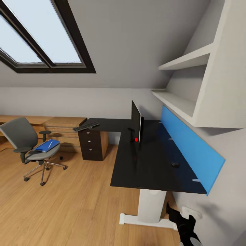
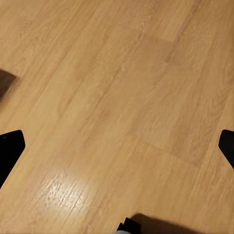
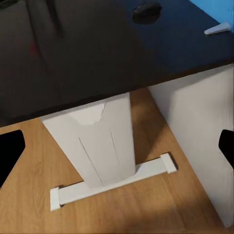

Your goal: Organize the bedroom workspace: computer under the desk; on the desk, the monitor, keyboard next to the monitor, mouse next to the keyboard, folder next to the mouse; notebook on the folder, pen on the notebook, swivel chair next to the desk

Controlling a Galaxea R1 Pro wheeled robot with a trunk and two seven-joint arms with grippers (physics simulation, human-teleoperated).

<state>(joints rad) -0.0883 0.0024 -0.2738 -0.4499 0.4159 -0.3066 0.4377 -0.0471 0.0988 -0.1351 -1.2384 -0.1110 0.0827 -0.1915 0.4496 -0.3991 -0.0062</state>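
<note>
Both your grippers' fingers [image 3: 9,151] are spread wide, holding nothing, the right ones facing the desk [image 3: 97,53] leg [image 3: 97,146].

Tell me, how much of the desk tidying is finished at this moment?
Done: the wide black monitor, flat black keyboard and small black mouse are on the glossy black desk, though far apart. In hand: nothing; both grippers are open. Left: the bright-blue folder with the white pen lies on the grey swivel chair.
</note>
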